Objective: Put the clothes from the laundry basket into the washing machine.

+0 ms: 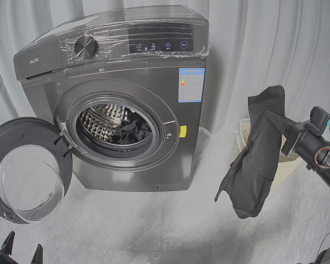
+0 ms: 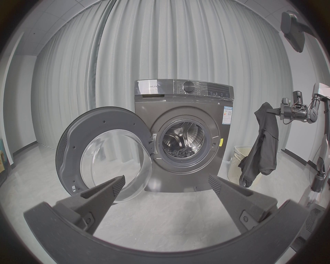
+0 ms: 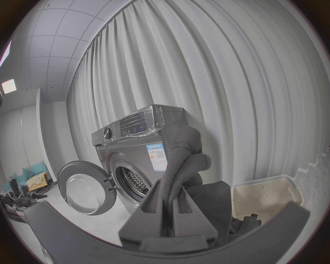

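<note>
At right-centre of the head view, the right gripper (image 1: 273, 116) is pinching a dark garment (image 1: 257, 159) by a bunched fold near its top, jaws closed tight on the cloth. The rest is hanging free, w/ a loose flap trailing toward lower left. The garment is dangling in front of the laundry basket (image 1: 242, 135), which is sitting on the floor just right of the washing machine (image 1: 134, 81). More dark clothes (image 3: 245, 221) are lying in the basket's bottom. The door (image 1: 30, 171) is standing wide open at the left of the frame, and another dark item (image 1: 133, 131) is already lying in the drum (image 1: 100, 122). The left gripper (image 1: 22, 251) is sitting at the lower left corner, jaws spread, holding nothing.

Step in hand, as I'm reading it: carrying this piece leftward to the drum mouth. Doing it well prob. means:
- keeping the pinch firm, since the cloth is looking heavy below the grip;
- holding it high enough that the trailing flap isn't dragging on the floor or catching the machine's front corner;
- approaching the opening square-on and pushing the gripper well past the rim before letting go, so the tail isn't draping over the seal;
- steering clear of the door hinge side.

Main risk: the hanging end snagging the rim and part of the garment staying outside.
</note>
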### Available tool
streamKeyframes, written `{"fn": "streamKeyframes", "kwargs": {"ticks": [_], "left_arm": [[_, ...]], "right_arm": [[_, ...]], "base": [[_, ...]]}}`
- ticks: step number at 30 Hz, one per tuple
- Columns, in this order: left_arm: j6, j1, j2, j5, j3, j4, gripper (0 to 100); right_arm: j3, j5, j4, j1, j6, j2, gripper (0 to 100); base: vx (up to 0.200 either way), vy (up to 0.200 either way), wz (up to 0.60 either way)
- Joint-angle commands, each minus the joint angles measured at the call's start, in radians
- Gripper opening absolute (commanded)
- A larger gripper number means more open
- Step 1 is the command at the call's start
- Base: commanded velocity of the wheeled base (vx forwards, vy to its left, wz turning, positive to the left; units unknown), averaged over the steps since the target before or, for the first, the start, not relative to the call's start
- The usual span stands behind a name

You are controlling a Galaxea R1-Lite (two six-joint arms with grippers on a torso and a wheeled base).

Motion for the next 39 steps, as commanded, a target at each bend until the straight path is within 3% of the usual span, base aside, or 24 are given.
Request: {"fn": "streamKeyframes", "kwargs": {"ticks": [1,13,31,36,39], "left_arm": [[-0.001,0.001,-0.016,0.0,0.016,0.0,100],[-0.001,0.001,-0.016,0.002,0.016,0.0,100],[-0.003,0.001,-0.016,0.003,0.016,0.0,100],[-0.003,0.001,-0.016,0.003,0.016,-0.002,100],[0.006,0.001,-0.016,0.0,0.016,0.0,100]], "right_arm": [[0.0,0.0,-0.001,0.008,0.001,0.004,0],[0.001,0.003,-0.001,0.011,0.002,0.015,0],[0.003,0.004,-0.004,0.066,0.011,0.03,0],[0.001,0.004,-0.004,0.08,0.011,0.028,0],[0.008,-0.002,-0.002,0.138,0.011,0.031,0]], "base": [[0.0,0.2,0.0],[0.0,0.2,0.0],[0.0,0.0,0.0],[0.0,0.2,0.0],[0.0,0.2,0.0]]}}
